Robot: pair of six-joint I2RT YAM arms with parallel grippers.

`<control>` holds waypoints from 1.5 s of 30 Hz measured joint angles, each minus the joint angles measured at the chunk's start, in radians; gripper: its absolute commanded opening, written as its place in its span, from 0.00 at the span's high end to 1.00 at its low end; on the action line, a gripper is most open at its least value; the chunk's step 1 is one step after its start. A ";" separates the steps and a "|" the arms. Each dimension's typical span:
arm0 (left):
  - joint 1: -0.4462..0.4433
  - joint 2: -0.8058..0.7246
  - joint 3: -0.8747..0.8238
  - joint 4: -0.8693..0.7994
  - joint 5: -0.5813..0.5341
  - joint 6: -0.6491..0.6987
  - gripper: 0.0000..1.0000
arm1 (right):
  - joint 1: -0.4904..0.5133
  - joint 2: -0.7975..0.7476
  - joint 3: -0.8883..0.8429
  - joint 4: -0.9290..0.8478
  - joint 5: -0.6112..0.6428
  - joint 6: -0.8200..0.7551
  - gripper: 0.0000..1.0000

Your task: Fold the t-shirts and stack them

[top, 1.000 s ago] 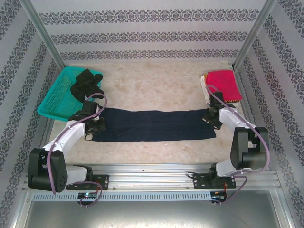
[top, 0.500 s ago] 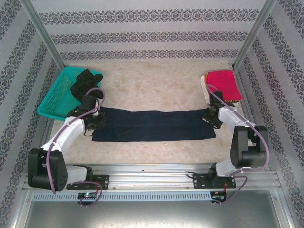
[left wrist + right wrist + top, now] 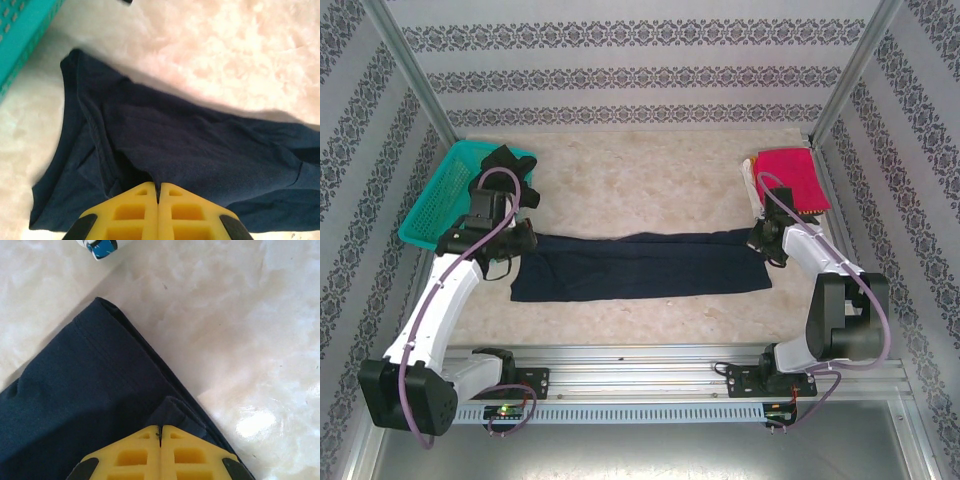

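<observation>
Several t-shirts: one navy t-shirt [image 3: 640,265] pinched by left gripper [image 3: 158,186] and right gripper [image 3: 160,428], one red t-shirt [image 3: 790,180] stacked on white and yellow ones, one black t-shirt [image 3: 506,160]

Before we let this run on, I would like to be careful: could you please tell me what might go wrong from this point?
1. The right end effector pinches just a small tuck at the edge of the navy t-shirt; it may slip out when lifted.
2. The left end effector grips a bunched ridge, so the fold could come out crooked.
3. The left arm's cable loops close to the black t-shirt draped over the basket; it might snag.
</observation>
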 measured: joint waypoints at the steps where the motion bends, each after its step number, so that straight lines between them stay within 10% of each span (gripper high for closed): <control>1: 0.000 -0.005 -0.023 0.000 0.003 -0.008 1.00 | 0.000 0.006 0.000 0.000 0.000 0.000 1.00; 45: 0.000 0.290 -0.230 0.137 -0.125 -0.031 1.00 | 0.066 -0.188 -0.131 -0.011 -0.007 0.084 1.00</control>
